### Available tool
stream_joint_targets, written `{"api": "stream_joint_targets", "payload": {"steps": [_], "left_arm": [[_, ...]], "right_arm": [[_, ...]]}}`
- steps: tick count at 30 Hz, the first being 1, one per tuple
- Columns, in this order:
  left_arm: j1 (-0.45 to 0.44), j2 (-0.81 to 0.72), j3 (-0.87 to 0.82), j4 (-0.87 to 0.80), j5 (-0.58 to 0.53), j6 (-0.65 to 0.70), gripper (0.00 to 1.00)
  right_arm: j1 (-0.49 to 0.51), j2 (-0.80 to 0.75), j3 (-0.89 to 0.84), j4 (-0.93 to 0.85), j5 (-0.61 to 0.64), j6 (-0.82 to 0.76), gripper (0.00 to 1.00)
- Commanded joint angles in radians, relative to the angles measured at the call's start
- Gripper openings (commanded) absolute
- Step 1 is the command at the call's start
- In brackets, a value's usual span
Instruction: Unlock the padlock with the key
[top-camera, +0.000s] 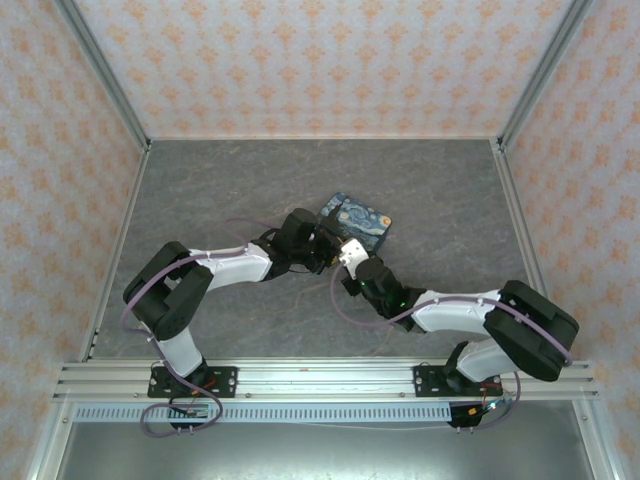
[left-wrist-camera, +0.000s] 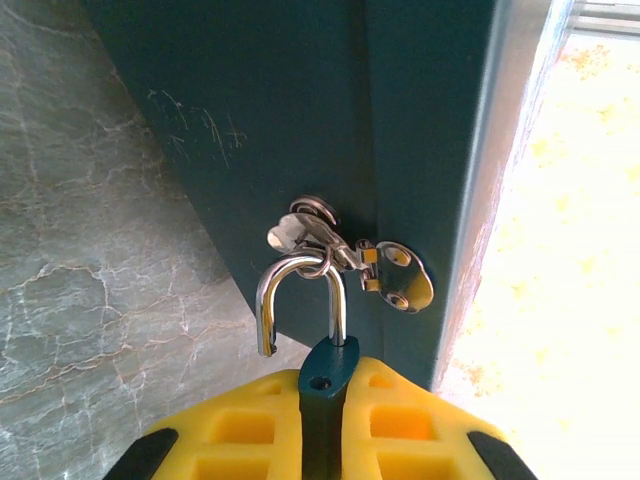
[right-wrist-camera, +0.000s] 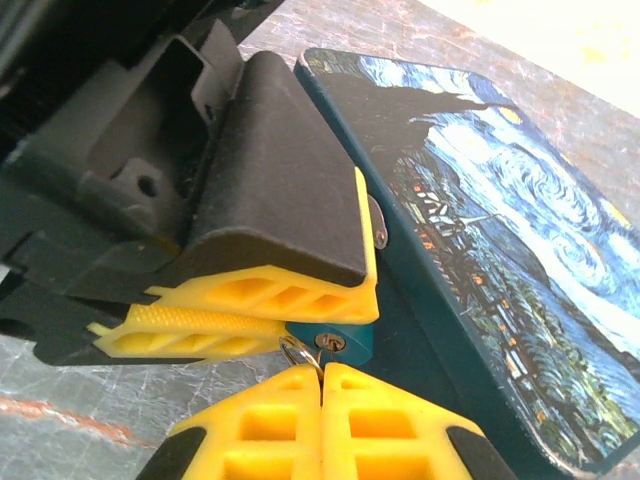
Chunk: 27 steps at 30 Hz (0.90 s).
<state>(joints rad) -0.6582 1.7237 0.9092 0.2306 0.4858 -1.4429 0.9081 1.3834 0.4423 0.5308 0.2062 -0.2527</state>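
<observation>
The small teal padlock (left-wrist-camera: 330, 365) is clamped between the yellow fingers of my left gripper (left-wrist-camera: 322, 400), which is shut on its body. Its silver shackle (left-wrist-camera: 298, 268) hangs through the ring of the metal hasp (left-wrist-camera: 395, 275) on the dark blue box (left-wrist-camera: 300, 120); one shackle leg stands free of the body. From the right wrist view, the padlock (right-wrist-camera: 352, 338) shows its keyhole end. My right gripper (right-wrist-camera: 321, 385) is shut on the key (right-wrist-camera: 329, 344), which sits in the keyhole, its ring (right-wrist-camera: 297, 352) beside it. Most of the key is hidden between the fingers.
The box with the starry swirl print (top-camera: 362, 222) lies mid-table on the grey marbled surface (top-camera: 220, 190), both grippers meeting at its near-left edge. Patterned walls and metal frame posts (top-camera: 110, 90) close in the table on three sides.
</observation>
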Motion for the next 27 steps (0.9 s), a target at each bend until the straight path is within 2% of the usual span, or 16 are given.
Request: {"api": "stream_joint_targets", "payload": {"steps": [1,5,12,18,27], "left_arm": [[-0.012,-0.032,0.019,0.028,0.024,-0.001,0.0],[-0.011,-0.031,0.02,0.019,0.019,0.015,0.02],[0.002,-0.082,-0.012,-0.048,-0.033,0.075,0.23],[0.033,-0.17,-0.073,-0.128,-0.072,0.121,0.43],[0.088,-0.328,-0.137,-0.306,-0.17,0.228,0.54]], "right_arm": [[0.0,0.017,-0.005,0.087,-0.027,0.117,0.0],[0.0,0.022,-0.001,0.089,-0.039,0.215,0.0],[-0.002,0.041,-0.01,0.099,-0.085,0.495,0.0],[-0.006,0.079,-0.039,0.162,-0.128,0.672,0.0],[-0.028,0.089,-0.105,0.253,-0.162,0.906,0.0]]}}
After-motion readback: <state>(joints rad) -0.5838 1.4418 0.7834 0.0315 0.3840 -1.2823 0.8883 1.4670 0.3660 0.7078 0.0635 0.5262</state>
